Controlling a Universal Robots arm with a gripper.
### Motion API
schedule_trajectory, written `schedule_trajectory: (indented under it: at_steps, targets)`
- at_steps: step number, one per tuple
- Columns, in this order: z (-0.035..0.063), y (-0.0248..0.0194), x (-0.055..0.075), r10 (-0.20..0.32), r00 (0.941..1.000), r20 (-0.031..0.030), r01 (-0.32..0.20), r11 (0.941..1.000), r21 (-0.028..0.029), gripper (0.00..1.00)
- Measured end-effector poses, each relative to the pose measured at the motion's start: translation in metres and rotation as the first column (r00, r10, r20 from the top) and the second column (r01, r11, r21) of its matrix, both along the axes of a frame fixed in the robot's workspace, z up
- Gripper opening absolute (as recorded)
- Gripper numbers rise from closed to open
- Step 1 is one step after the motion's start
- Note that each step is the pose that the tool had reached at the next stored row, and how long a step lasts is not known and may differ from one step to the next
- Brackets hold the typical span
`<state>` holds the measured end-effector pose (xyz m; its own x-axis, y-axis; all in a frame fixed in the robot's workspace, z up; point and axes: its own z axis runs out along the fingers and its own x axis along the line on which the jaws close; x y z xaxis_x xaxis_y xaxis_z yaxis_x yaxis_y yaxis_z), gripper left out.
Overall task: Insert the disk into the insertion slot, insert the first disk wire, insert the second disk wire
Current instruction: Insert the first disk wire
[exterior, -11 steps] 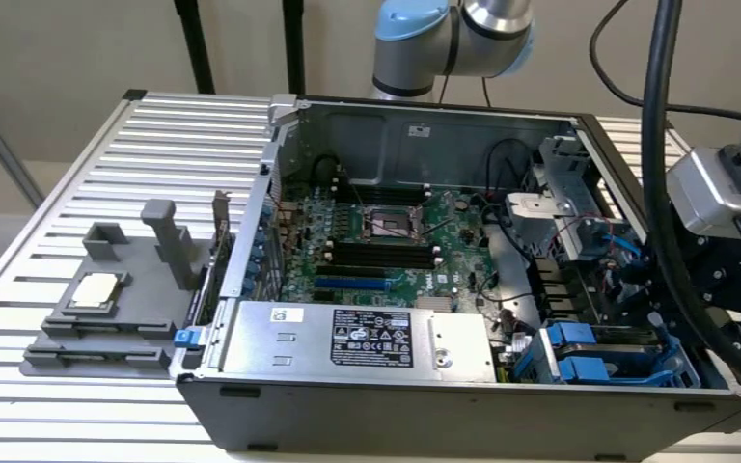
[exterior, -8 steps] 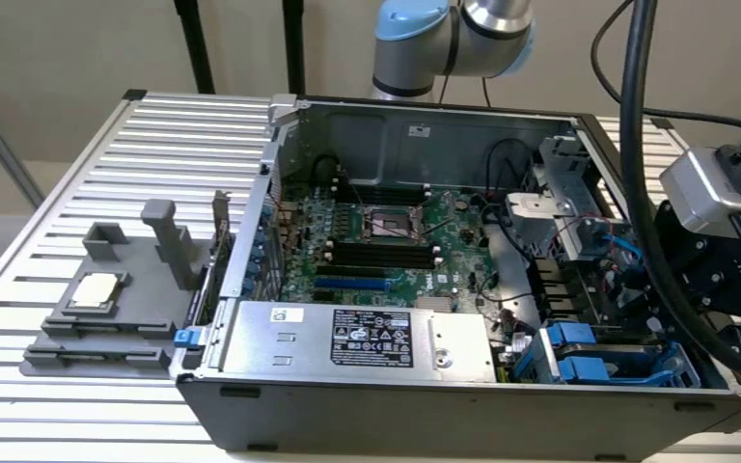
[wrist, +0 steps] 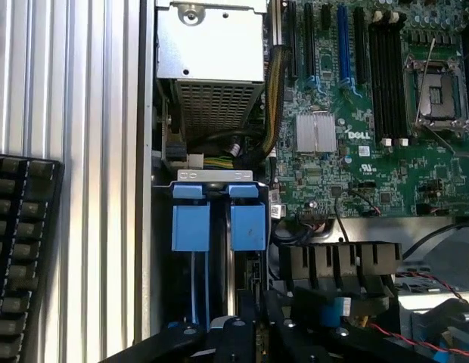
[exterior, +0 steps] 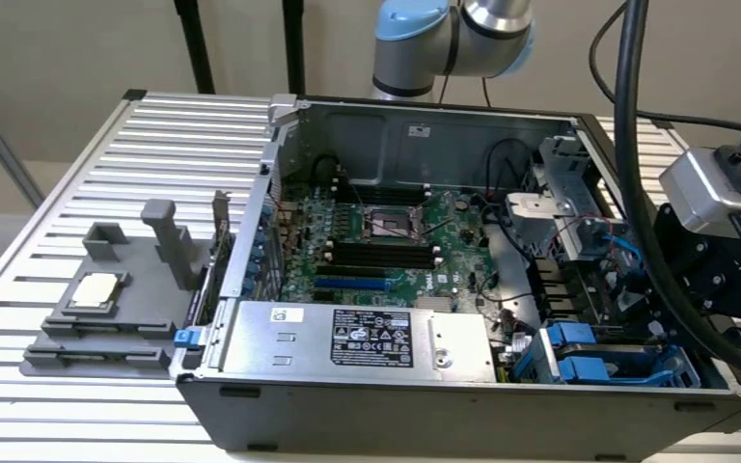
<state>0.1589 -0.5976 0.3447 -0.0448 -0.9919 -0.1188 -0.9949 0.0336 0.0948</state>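
insertion slot (wrist: 213,177) lies near the gripper (wrist: 257,321), pincers pressed together; motherboard (wrist: 348,170) reads dell.

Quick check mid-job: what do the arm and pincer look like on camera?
The arm is silver-grey tubing with light-blue joint caps. The pincer is matt black and angular. A pale grey box with rounded corners sits at the wrist, and thick black cables run down to it.

Even bright light, pale glare on the ribbed table (exterior: 62,174), soft shadow inside the case (exterior: 448,410).
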Motion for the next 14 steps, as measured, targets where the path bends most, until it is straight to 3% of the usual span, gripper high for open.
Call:
schedule_trajectory:
  at_steps: [4,14]
  targets:
    - [-0.0002,0.0004,-0.0001,0.0,1.0,0.0,0.0,1.0,-0.0066,0.16]
    - [-0.0014,0.0051,-0.001,0.0,1.0,0.0,0.0,0.9999,-0.0159,0.16]
